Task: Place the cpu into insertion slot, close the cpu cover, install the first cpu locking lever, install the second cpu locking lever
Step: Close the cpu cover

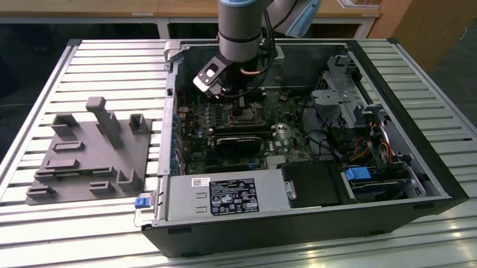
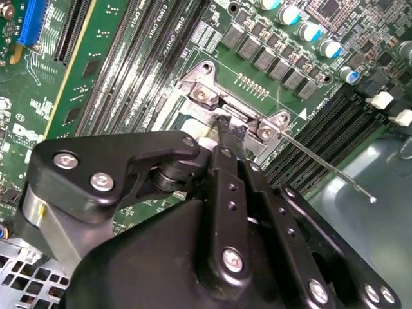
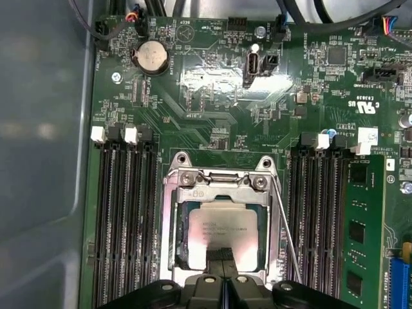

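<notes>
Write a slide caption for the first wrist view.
Shut gripper at the edge of the chip, framed by its metal cover, on a green circuit board.

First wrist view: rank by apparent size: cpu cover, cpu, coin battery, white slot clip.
1. cpu cover
2. cpu
3. coin battery
4. white slot clip
All on one board, so nearness hardly matters.

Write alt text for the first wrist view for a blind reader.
A silvery square cpu lies in the dark insertion slot on a green circuit board, framed by the thin metal cpu cover; the black tool is at its edge.
</notes>
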`<state>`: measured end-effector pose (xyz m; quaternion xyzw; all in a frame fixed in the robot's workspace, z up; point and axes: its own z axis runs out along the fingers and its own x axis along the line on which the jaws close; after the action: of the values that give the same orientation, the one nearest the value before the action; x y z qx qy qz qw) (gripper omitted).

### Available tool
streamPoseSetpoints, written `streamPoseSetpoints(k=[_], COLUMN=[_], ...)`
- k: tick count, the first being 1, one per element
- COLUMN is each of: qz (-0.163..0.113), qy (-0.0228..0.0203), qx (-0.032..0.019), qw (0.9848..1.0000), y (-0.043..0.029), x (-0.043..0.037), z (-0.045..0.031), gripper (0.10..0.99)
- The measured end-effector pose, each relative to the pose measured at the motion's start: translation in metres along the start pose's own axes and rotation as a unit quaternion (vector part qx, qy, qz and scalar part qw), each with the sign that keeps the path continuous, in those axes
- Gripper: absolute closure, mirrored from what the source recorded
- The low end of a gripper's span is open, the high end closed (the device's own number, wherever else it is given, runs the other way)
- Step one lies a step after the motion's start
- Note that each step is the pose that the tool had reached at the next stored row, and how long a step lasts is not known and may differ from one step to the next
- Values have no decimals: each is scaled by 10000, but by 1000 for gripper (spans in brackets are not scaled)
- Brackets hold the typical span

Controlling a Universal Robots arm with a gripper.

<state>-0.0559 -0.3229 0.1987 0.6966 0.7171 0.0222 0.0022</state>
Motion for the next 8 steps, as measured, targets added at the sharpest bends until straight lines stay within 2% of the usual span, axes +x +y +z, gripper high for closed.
streamPoseSetpoints(k=[5,8], qz=[-1,-1], qy=[17,6], qx=[-13,-4], qw=[10000,10000], y=[11,11], x=[6,5], z=[-17,-99], gripper=[980,980])
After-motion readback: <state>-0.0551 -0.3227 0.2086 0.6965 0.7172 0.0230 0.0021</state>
